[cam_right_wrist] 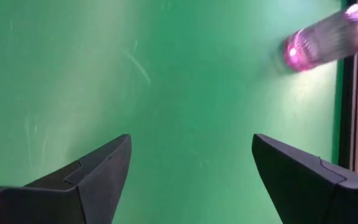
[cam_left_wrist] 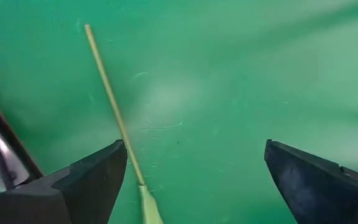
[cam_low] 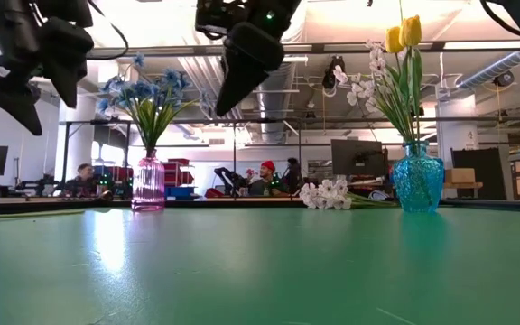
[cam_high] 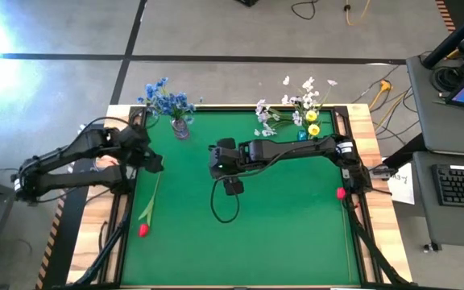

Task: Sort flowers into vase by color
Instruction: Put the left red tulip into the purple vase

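Observation:
A red tulip [cam_high: 143, 229] lies flat on the green table near its left edge, its thin stem [cam_left_wrist: 114, 106] running toward the far edge. My left gripper [cam_left_wrist: 194, 149] hovers open above the stem's far part, which shows just beside one finger, apart from it. A pink vase [cam_high: 180, 127] with blue flowers [cam_low: 147, 90] stands at the far left. A blue vase [cam_low: 417, 176] at the far right holds white sprays and yellow tulips [cam_low: 403, 36]. My right gripper [cam_right_wrist: 191, 140] hangs open over the table's middle, clear of everything.
A sprig of white blossoms [cam_low: 328, 194] lies on the table beside the blue vase. A small red thing [cam_high: 341, 193] sits at the table's right edge. The middle of the near half of the green table [cam_high: 280, 242] is bare. People sit in the room behind.

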You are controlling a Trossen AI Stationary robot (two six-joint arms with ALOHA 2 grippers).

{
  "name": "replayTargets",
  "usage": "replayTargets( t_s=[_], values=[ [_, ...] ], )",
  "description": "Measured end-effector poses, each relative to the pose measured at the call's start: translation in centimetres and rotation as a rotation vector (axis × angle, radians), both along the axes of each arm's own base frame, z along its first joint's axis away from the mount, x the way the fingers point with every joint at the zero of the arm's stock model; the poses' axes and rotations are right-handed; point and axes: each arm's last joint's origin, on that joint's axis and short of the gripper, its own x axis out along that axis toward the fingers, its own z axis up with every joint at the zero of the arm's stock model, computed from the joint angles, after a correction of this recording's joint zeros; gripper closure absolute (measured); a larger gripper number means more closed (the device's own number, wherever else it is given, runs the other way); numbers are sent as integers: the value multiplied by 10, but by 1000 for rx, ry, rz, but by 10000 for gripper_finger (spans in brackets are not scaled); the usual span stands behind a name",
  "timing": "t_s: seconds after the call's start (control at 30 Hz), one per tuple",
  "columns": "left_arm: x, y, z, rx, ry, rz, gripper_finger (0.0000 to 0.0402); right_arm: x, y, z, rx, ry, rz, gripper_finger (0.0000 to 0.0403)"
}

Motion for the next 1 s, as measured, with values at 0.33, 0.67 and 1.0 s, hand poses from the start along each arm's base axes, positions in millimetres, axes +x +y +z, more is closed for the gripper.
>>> replayTargets(
  t_s=[0.33,0.67,1.0],
  values=[
    [22,-12,-11,33,150,25,31,-21,0,19,0,37,-1,77],
    [47,-35,-30,50,313,-37,32,-44,-1,32,22,25,-37,77],
    [77,-42,-60,130,484,-72,32,-62,9,27,45,42,-54,77]
  ],
)
